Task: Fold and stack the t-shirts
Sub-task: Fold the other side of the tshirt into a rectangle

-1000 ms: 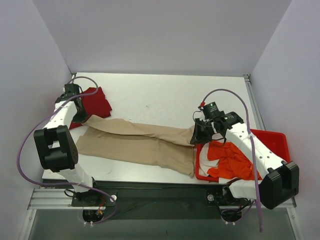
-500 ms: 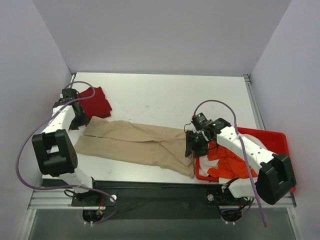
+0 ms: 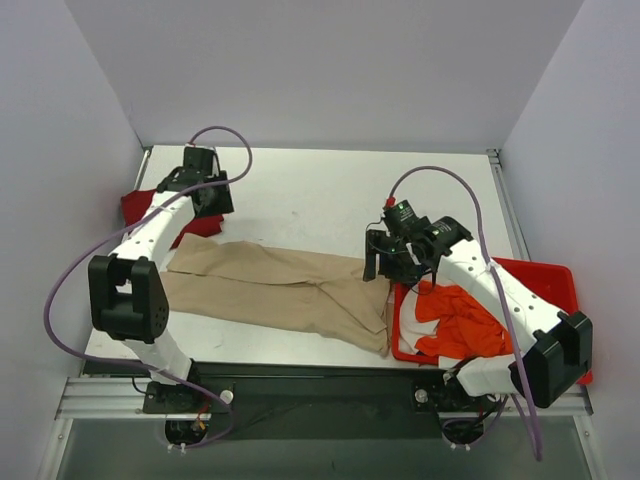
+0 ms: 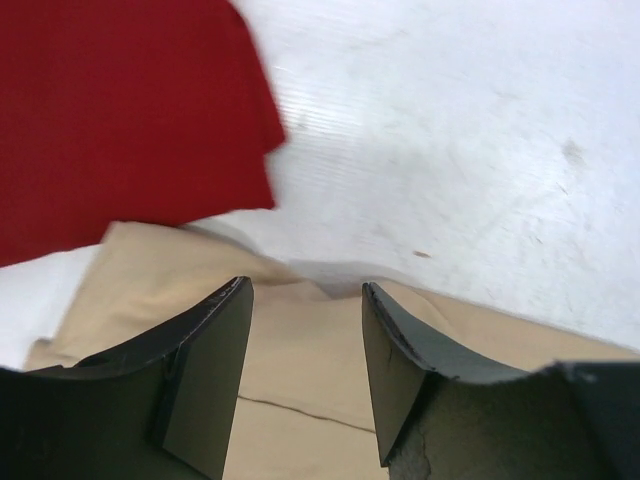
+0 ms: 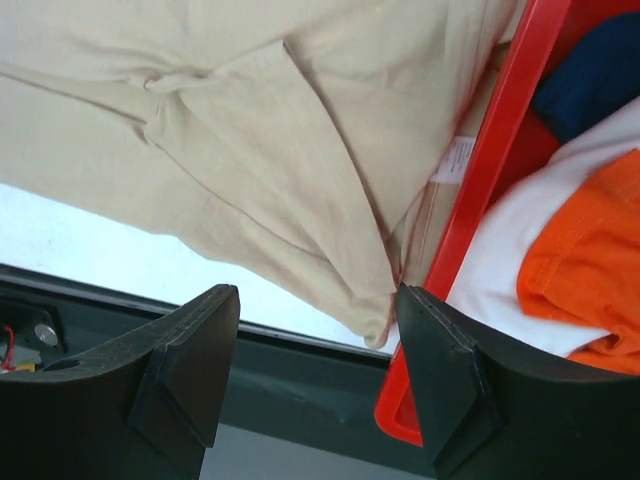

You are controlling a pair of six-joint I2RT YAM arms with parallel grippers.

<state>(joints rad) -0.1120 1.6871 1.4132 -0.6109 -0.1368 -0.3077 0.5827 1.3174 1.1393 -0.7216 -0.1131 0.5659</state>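
Large beige cotton t-shirt (image 3: 270, 285) is seen laid out lengthwise across the near half of the white table (image 3: 330, 190), partly folded, with creases visible along it. Its left end lies just beside the dark red cloth t-shirt (image 3: 135, 205), which is flat at the far-left corner and partly hidden under the left arm. In the left wrist view the red hem is seen touching or slightly overlapping the beige edge; which one cannot be told. The beige shirt's right end is pushed up against the left wall of the red plastic bin (image 3: 550, 280) at the near-right corner, and a small white label is visible there in the right wrist view. Inside the bin, an orange t-shirt (image 3: 460, 320) is bunched on top of a white t-shirt (image 3: 412, 318). A dark blue t-shirt (image 5: 600, 70) is seen only in the right wrist view, toward the bin's far end. Left gripper (image 4: 305, 288) is held above the beige shirt's left end, near the red shirt. Its jaws are spread and nothing is gripped; cloth and table are visible through the gap. Right gripper (image 5: 315, 295) is held over the beige shirt's right end, close to the bin rim. Its jaws are also spread, with nothing between the fingers and no cloth pinched.
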